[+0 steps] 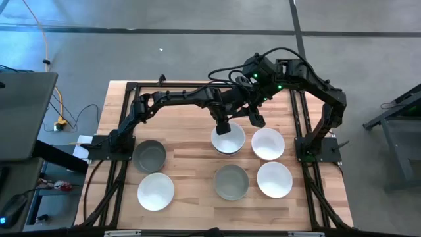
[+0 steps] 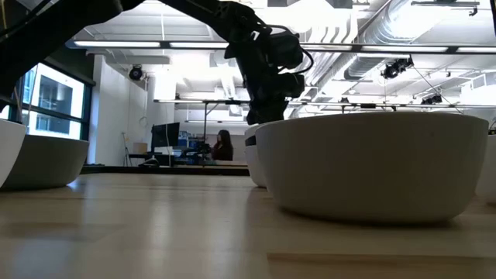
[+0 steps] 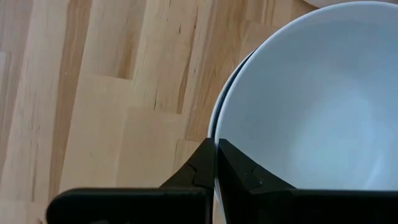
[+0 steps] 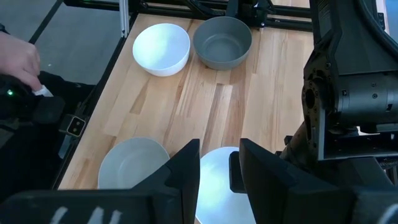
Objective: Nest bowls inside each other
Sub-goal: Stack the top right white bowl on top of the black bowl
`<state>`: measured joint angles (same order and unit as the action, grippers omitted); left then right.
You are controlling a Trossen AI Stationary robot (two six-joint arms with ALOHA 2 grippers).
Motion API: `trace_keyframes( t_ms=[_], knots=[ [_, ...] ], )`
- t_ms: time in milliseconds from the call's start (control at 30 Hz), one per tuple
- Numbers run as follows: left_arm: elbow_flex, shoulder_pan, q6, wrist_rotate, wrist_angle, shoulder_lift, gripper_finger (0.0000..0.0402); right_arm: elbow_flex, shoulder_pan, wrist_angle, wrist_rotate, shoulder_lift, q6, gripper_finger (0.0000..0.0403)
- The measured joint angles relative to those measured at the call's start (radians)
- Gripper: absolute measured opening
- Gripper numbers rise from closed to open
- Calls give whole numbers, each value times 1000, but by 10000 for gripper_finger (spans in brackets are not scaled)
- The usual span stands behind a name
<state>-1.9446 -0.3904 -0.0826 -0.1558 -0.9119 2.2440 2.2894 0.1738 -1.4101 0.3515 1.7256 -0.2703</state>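
Observation:
Six bowls show on the wooden table. A white bowl stands at the middle, and my left gripper is shut on its far rim. A thin dark rim shows just outside the white one, as of another bowl under it. My right gripper hangs open above the table between this bowl and the white bowl to its right, holding nothing. Other bowls rest on their bases: grey, white, grey, white. My left gripper pinches the white bowl's rim between its two fingers, one finger inside the bowl and one outside. The fingers come steeply from above, slanting down. The bowl sits upright; I cannot tell whether it is lifted off the table.
In the right wrist view a person's hand shows beyond the table's near left edge. The black frame rails run along the table's sides. Bare wood lies between the left bowls and the middle ones.

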Motion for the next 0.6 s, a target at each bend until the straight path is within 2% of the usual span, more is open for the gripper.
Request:
trace_keyframes(
  t_ms=[233, 600],
  knots=[
    [0, 0, 0, 0, -5, 0, 18, 0, 0, 0, 0, 0, 0, 105],
    [1, 0, -55, -31, -5, -55, 128, 0, 0, 0, 0, 0, -4, 105]
  ],
)
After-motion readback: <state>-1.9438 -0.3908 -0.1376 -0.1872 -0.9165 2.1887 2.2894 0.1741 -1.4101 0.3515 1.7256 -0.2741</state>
